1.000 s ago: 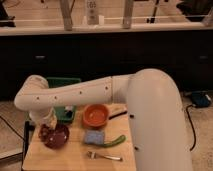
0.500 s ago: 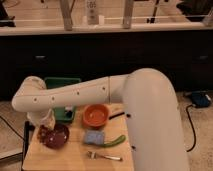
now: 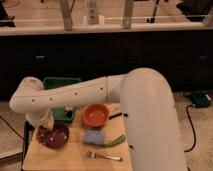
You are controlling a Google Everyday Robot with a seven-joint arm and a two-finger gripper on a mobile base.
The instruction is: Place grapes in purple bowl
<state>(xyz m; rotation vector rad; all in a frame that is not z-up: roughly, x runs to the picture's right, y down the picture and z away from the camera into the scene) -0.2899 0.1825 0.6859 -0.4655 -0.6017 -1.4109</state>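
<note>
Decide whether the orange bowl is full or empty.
Empty: the orange bowl shows only its bare inside. The pincer hangs at the rim of the purple bowl.

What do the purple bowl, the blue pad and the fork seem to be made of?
Purple bowl: probably glazed ceramic or hard plastic, its inside glossy. Blue pad: likely sponge, matte and soft-looking. Fork: apparently metal, silvery with a shine. The gripper hangs over the bowl's rim, at picture left.
</note>
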